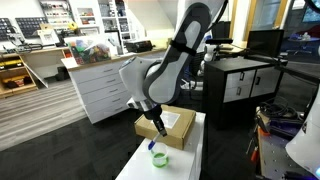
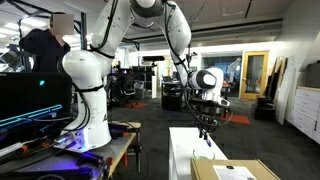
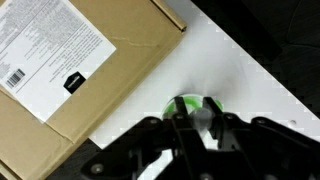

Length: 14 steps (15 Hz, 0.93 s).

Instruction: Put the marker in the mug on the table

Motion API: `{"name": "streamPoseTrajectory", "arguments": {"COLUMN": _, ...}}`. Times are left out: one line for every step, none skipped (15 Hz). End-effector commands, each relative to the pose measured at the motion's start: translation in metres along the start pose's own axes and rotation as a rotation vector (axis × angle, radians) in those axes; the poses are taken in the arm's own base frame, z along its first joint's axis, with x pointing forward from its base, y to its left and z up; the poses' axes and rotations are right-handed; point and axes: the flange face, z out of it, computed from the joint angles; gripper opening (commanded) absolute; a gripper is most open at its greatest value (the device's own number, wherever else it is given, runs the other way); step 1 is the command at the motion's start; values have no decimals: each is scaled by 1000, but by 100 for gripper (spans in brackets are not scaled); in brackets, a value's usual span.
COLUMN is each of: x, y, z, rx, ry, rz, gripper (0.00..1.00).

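marker: held in the gripper, just over the mug [image 3: 190, 107].
mug: upright on the table [image 3: 245, 95], its green-tinted rim open upward.
gripper [image 3: 197, 132]: directly above the mug, fingers pointing down and clamped on the marker.
key relation: we judge that the mug's mouth lies straight below the gripper, so the next move needs descent and little sideways correction.
cardboard box [image 3: 70, 70]: just beside the mug, not touching it.
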Motion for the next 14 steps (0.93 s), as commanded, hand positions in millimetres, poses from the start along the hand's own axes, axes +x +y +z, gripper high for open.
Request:
{"name": "streamPoseTrajectory", "arguments": {"x": 13, "y": -14, "z": -27, "rx": -24, "ry": -41, "rz": 17, "gripper": 7}}
{"name": "streamPoseTrajectory", "arguments": {"x": 19, "y": -18, "z": -32, "rx": -29, "ry": -45, "rz": 13, "gripper": 7}}
{"name": "streamPoseTrajectory", "arguments": {"x": 24, "y": -22, "z": -37, "rx": -33, "ry": -48, "rz": 11, "gripper": 7}}
{"name": "streamPoseTrajectory", "arguments": {"x": 29, "y": -26, "z": -41, "rx": -38, "ry": -49, "rz": 8, "gripper": 7}}
{"name": "streamPoseTrajectory", "arguments": {"x": 35, "y": -30, "z": -45, "rx": -40, "ry": -50, "rz": 1, "gripper": 7}}
{"name": "streamPoseTrajectory", "arguments": {"x": 39, "y": -34, "z": -47, "rx": -41, "ry": -49, "rz": -3, "gripper": 7}}
{"name": "streamPoseTrajectory", "arguments": {"x": 44, "y": -37, "z": -48, "rx": -39, "ry": -43, "rz": -6, "gripper": 7}}
{"name": "streamPoseTrajectory", "arguments": {"x": 48, "y": -40, "z": -48, "rx": -37, "ry": -39, "rz": -8, "gripper": 7}}
{"name": "streamPoseTrajectory", "arguments": {"x": 51, "y": -43, "z": -47, "rx": -30, "ry": -35, "rz": -14, "gripper": 7}}
{"name": "streamPoseTrajectory", "arguments": {"x": 54, "y": -46, "z": -45, "rx": -28, "ry": -28, "rz": -12, "gripper": 7}}
{"name": "streamPoseTrajectory", "arguments": {"x": 57, "y": -48, "z": -42, "rx": -25, "ry": -14, "rz": -4, "gripper": 7}}
{"name": "streamPoseTrajectory", "arguments": {"x": 59, "y": -51, "z": -40, "rx": -23, "ry": -8, "rz": -2, "gripper": 7}}
{"name": "streamPoseTrajectory", "arguments": {"x": 60, "y": -55, "z": -36, "rx": -20, "ry": 0, "rz": 2, "gripper": 7}}
{"name": "streamPoseTrajectory", "arguments": {"x": 61, "y": -58, "z": -34, "rx": -18, "ry": 4, "rz": 6, "gripper": 7}}
